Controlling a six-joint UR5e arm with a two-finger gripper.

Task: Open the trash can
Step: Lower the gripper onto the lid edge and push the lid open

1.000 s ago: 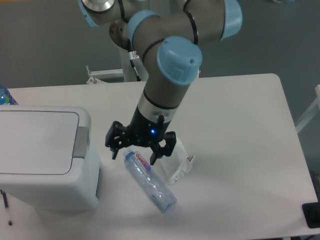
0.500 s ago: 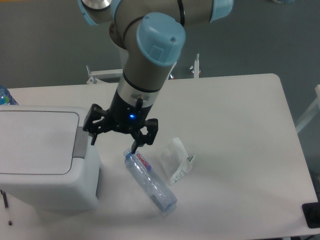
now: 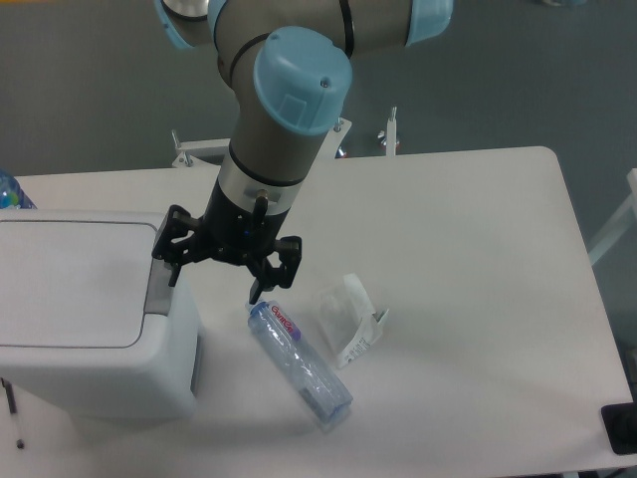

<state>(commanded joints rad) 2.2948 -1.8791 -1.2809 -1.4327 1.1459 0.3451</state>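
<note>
On the table (image 3: 478, 249), trash can (image 3: 85, 314) sits beside hand (image 3: 221, 274).

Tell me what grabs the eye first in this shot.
The big arm with light blue caps fills the top centre, its open gripper hanging at the right edge of the white trash can, lid closed, at the left. Just right of that, a clear bottle lies on the white table beside a crumpled clear wrapper.

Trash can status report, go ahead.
Gripper open, holding nothing, at the trash can's right edge by the grey push bar. Lid shut. Clear bottle lies on the table beside it, not blocking.
</note>
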